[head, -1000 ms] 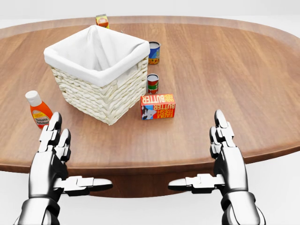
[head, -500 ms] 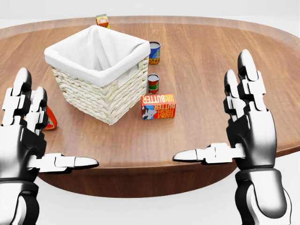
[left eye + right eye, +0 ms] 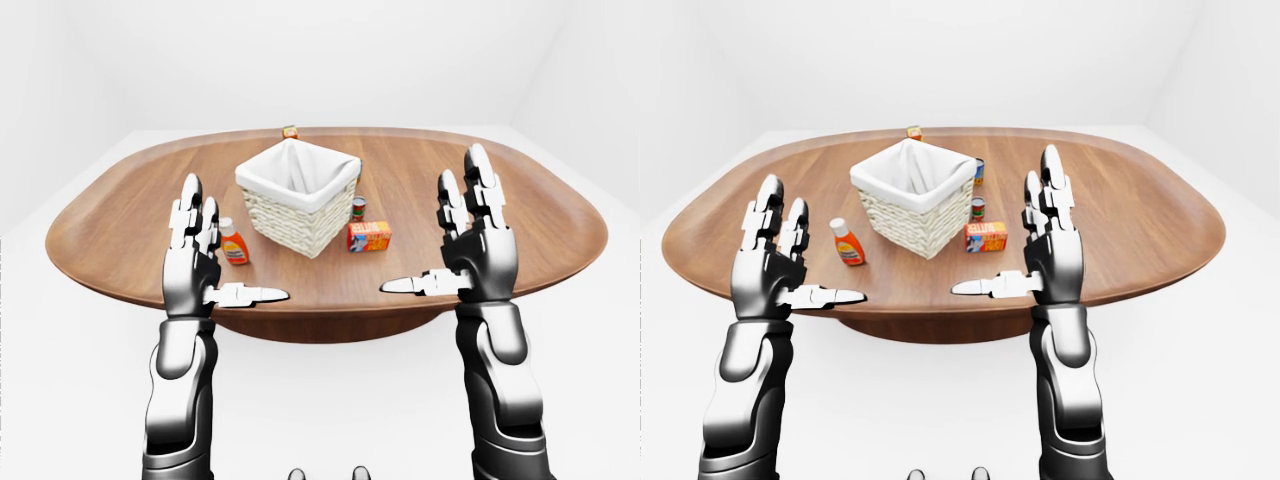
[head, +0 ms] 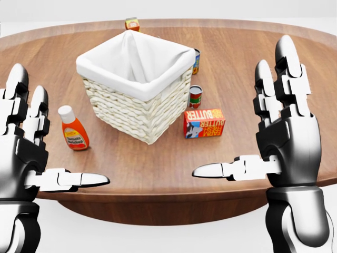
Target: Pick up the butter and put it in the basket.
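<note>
The white-lined woven wicker basket (image 4: 138,89) hides most of a blue-labelled tin can (image 4: 196,61) behind its right corner in the head view. That view's left edge crops the left hand (image 4: 23,153). The small orange carton (image 4: 132,23) beyond the basket is too tiny to read.

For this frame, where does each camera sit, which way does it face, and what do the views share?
Head view: on the head, close over the table; basket, butter, both open hands.
Left-eye view: on the head, wider; whole table, both arms, left hand, right hand.
Right-eye view: its pair, nearly the same.
All share basket, butter, ketchup bottle.
</note>
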### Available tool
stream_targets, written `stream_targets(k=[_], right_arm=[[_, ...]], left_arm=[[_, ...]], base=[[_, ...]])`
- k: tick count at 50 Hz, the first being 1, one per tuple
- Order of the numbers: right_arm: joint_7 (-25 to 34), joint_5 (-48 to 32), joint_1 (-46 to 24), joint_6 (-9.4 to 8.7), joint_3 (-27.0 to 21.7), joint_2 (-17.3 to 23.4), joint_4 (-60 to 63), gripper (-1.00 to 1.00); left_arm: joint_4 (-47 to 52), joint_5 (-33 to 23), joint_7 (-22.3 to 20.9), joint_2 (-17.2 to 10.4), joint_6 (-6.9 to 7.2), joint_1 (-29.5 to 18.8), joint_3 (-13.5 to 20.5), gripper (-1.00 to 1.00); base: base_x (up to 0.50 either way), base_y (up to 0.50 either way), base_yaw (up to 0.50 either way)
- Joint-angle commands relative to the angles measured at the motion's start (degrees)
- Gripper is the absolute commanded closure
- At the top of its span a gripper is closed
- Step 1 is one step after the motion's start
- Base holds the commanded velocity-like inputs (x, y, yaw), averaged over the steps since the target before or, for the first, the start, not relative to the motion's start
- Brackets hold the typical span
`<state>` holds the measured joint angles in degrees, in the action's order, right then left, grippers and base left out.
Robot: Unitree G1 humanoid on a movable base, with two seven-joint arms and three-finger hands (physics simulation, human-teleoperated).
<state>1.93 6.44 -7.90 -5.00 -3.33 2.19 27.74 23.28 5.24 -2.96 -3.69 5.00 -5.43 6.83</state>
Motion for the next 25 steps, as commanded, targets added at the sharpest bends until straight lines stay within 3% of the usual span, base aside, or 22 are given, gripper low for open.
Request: stream_targets(k=[1, 7, 9, 14, 25], right_arm=[[0.0, 0.5, 0.2, 0.0, 0.2, -0.1, 0.7, -1.0], [-1.8, 4.4, -1.4, 0.0, -2.0, -0.6, 0.5, -1.0], [-1.1, 2.7, -1.6, 0.0, -0.5, 0.9, 0.8, -1.0], [-1.3, 3.1, -1.2, 0.0, -0.4, 0.1, 0.6, -1.0], [-1.6, 3.2, -0.2, 0.0, 0.3, -0.1, 1.1, -1.0]], left_arm=[[0.4, -0.2, -0.1, 0.1, 0.0, 0.0, -0.3, -1.0], [1.1, 0.2, 0.1, 0.1, 0.0, -1.0, -0.3, -1.0], [1.4, 0.5, 0.1, -0.2, 0.0, -1.7, 0.0, -1.0], [0.9, -0.4, -0.1, 0.4, 0.0, -0.8, -1.4, -1.0], [1.6, -0.2, -0.3, 0.5, 0.0, -1.6, -1.5, -1.0]], base=[[0.07, 0.29, 0.0], [0.09, 0.29, 0.0], [0.14, 0.2, 0.0], [0.2, 0.05, 0.0], [0.45, 0.0, 0.0]])
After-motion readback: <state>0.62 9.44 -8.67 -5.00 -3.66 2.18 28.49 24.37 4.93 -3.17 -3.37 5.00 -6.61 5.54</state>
